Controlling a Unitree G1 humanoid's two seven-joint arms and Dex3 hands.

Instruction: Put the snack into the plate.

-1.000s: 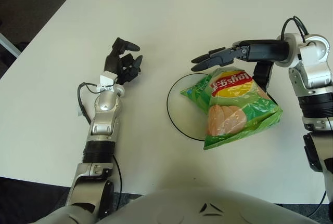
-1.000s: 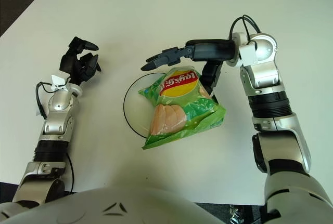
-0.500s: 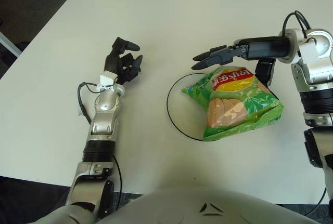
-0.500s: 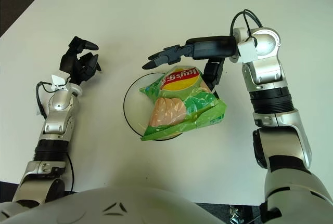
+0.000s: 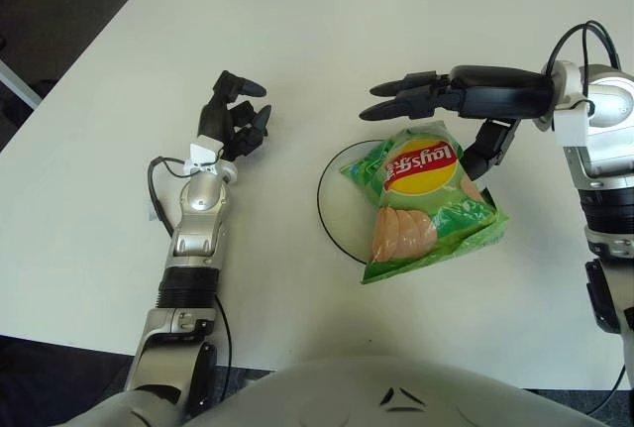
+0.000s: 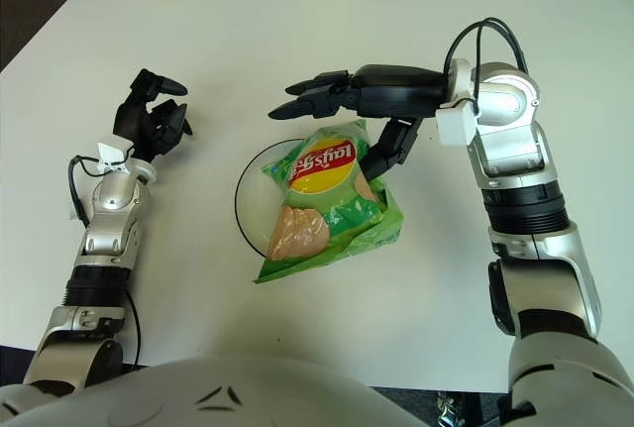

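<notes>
The snack, a green crisp bag (image 5: 421,199) with a yellow and red logo, lies tilted across the right part of a white plate with a black rim (image 5: 319,199). Its lower right end hangs past the rim onto the table. My right hand (image 5: 451,100) hovers just behind the bag's top edge. Its fingers (image 5: 396,107) stretch out to the left above the bag, and its thumb (image 5: 485,150) points down beside the bag's upper right corner. Nothing is gripped between them. My left hand (image 5: 236,115) shows well to the left of the plate, fingers loosely curled and holding nothing.
Everything sits on a white table (image 5: 297,41) with dark floor beyond its far edge. A thin cable (image 5: 154,184) loops beside my left wrist.
The bag has slid left and turned more upright over the plate. My right hand has lifted a little and moved forward, with its fingers apart from the bag. The left hand has not moved.
</notes>
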